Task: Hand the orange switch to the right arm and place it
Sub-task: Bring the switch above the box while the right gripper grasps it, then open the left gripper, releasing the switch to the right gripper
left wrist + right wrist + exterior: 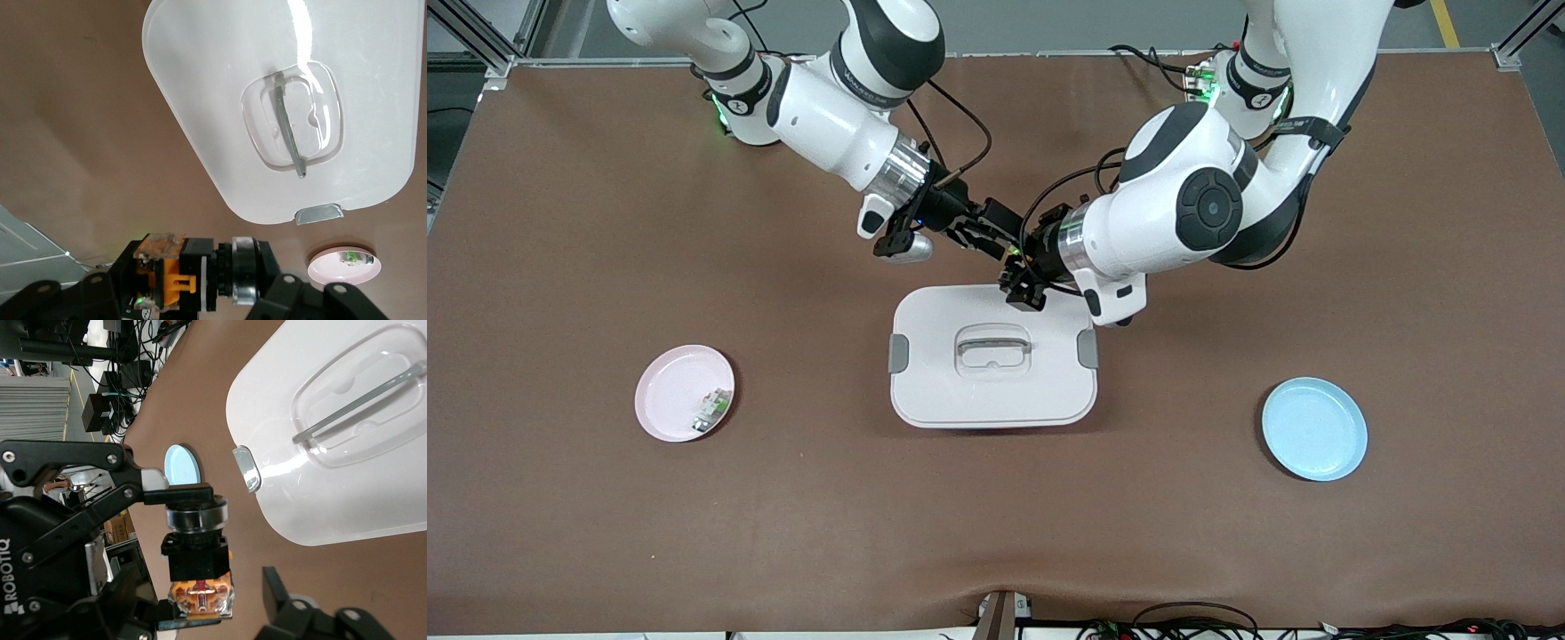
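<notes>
White lidded box (992,391) sits under the handover. Left gripper (1021,267) clamps the orange switch (197,550). Its long axis runs across the right gripper (983,233), whose fingers flank it, not clamped.

the large white lidded plastic container (993,366) sits in the middle of the brown table (560,498). the round pink plate (684,393) lies toward the right arm's end, the round blue plate (1314,428) toward the left arm's end, both a little nearer the front camera than the container. a small green-and-white flat component (710,410) lies in the pink plate, close to its rim.
</notes>
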Controlling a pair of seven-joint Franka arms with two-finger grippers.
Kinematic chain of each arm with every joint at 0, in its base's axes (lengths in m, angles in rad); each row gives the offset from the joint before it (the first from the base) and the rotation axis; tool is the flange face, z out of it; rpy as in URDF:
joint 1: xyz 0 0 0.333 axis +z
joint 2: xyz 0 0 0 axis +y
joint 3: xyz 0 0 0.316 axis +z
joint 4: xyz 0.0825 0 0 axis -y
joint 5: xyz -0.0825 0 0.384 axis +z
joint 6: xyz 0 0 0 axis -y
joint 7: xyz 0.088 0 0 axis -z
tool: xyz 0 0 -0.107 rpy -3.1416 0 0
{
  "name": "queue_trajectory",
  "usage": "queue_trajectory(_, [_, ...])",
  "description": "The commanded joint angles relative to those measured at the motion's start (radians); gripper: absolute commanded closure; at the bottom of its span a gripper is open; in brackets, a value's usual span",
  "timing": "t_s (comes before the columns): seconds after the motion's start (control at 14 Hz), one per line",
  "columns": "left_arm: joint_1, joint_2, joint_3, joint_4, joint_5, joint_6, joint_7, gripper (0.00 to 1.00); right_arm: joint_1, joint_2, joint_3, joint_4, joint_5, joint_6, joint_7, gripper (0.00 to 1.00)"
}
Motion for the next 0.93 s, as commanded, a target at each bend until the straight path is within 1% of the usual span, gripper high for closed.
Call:
queue_trajectory(0.0, [-0.007,0.013,-0.002,0.023,-0.019,-0.002,-0.015,1.0,0.016,0.016,-0.008,0.024,0.027,0.005,0.003,0.66])
queue_trajectory(0.07, [-0.007,0.013,-0.001,0.023,-0.023,-0.002,-0.015,1.0,0.016,0.016,-0.008,0.024,0.027,0.005,0.003,0.79])
queue_trajectory(0.14, [-0.007,0.013,-0.002,0.023,-0.023,-0.002,-0.015,1.0,0.016,0.016,-0.008,0.024,0.027,0.005,0.003,0.85])
queue_trajectory(0.21, [-0.007,0.013,-0.002,0.023,-0.023,-0.002,-0.015,1.0,0.016,0.016,-0.008,0.024,0.027,0.005,0.002,0.95])
queue_trajectory(0.28, [-0.007,0.011,-0.002,0.023,-0.023,-0.002,-0.015,1.0,0.016,0.016,-0.008,0.024,0.027,0.005,0.002,1.0])
queue_trajectory(0.64, [-0.007,0.011,-0.002,0.025,-0.023,-0.002,-0.015,1.0,0.016,0.016,-0.008,0.024,0.027,0.005,0.003,1.0])
queue_trajectory(0.71, [-0.006,0.011,-0.002,0.025,-0.023,-0.002,-0.015,0.96,0.016,0.016,-0.008,0.024,0.027,0.005,0.003,1.0])
queue_trajectory(0.78, [-0.004,0.011,-0.001,0.025,-0.023,-0.002,-0.015,0.8,0.016,0.016,-0.008,0.024,0.027,0.005,0.003,1.0])
queue_trajectory(0.85, [-0.004,0.011,-0.001,0.025,-0.023,-0.002,-0.013,0.67,0.016,0.016,-0.008,0.026,0.027,0.005,0.005,1.0])
